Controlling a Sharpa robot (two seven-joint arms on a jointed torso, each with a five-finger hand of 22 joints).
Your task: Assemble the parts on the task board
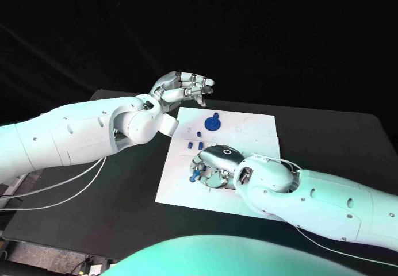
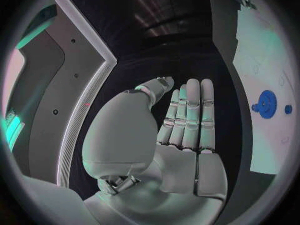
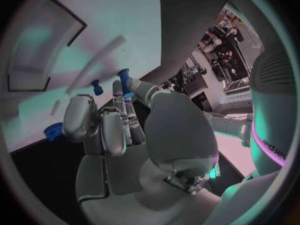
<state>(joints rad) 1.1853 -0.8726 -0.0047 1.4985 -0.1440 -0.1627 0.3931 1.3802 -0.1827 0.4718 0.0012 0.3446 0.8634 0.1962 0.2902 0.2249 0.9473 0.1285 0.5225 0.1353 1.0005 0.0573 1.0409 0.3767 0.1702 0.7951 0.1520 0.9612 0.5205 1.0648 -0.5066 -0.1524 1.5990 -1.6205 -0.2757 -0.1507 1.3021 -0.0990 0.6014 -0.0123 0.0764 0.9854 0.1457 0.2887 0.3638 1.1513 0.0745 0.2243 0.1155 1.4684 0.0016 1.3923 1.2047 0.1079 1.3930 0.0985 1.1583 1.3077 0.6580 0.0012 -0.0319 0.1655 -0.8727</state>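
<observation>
Over the white task board (image 1: 249,129) on the black desk (image 1: 332,144), the right hand (image 1: 217,163) reaches down among the small blue parts (image 1: 199,145), its fingers (image 3: 120,110) curled; its thumb and a finger pinch a small blue peg (image 3: 124,77), seen from the right wrist. Another small peg (image 3: 97,87) lies just beside it. Farther along the board sits a round blue disc (image 1: 213,123). Beyond the board's far left corner, the left hand (image 1: 184,86) hangs above the desk, holding nothing, fingers (image 2: 190,115) straight and side by side.
</observation>
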